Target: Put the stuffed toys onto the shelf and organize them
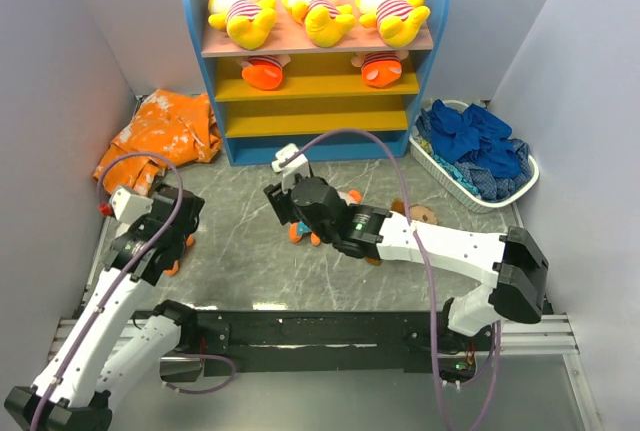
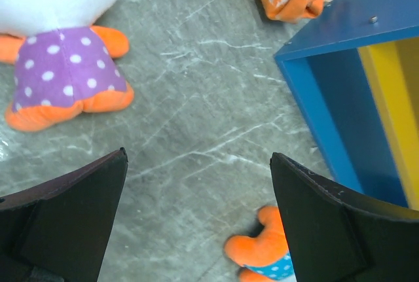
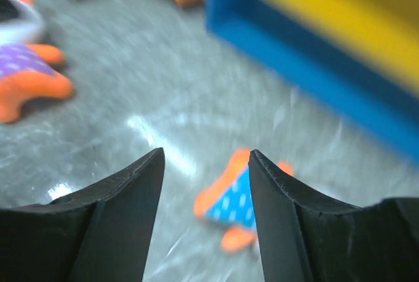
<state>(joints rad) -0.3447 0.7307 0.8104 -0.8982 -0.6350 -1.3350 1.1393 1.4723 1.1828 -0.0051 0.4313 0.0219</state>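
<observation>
On the grey marbled table (image 1: 240, 251), nearest the arms:

- Left gripper (image 2: 198, 158): released, jaws wide apart, nothing between them. It hangs over bare tabletop at the left side.
- Purple-dotted toy (image 2: 65, 72): orange limbs, lying on the table near the left gripper.
- Right gripper (image 3: 206, 158): released, jaws apart, grasping nothing. It is extended to mid-table, in front of the shelf.
- Blue-dotted toy (image 3: 236, 203): orange limbs, lying on the table below the right gripper, seen through the gap. This wrist view is blurred.
- Brown monkey (image 1: 415, 213): on the table, partly hidden behind the right arm.

Farther back:

- Orange-and-white cloth (image 1: 160, 136): crumpled at the left wall, beside the shelf's foot.
- White basket (image 1: 445, 179): at the right, holding dark blue cloths (image 1: 475, 141).
- Shelf (image 1: 315, 121): upright at the back wall.
  - Pink top board: left yellow toy (image 1: 243, 11), middle yellow toy (image 1: 315, 6) and right yellow toy (image 1: 392, 6), side by side in red-white stripes.
  - Yellow board beneath: left orange-limbed toy (image 1: 263, 71) and right orange-limbed toy (image 1: 380, 68), well apart.
</observation>
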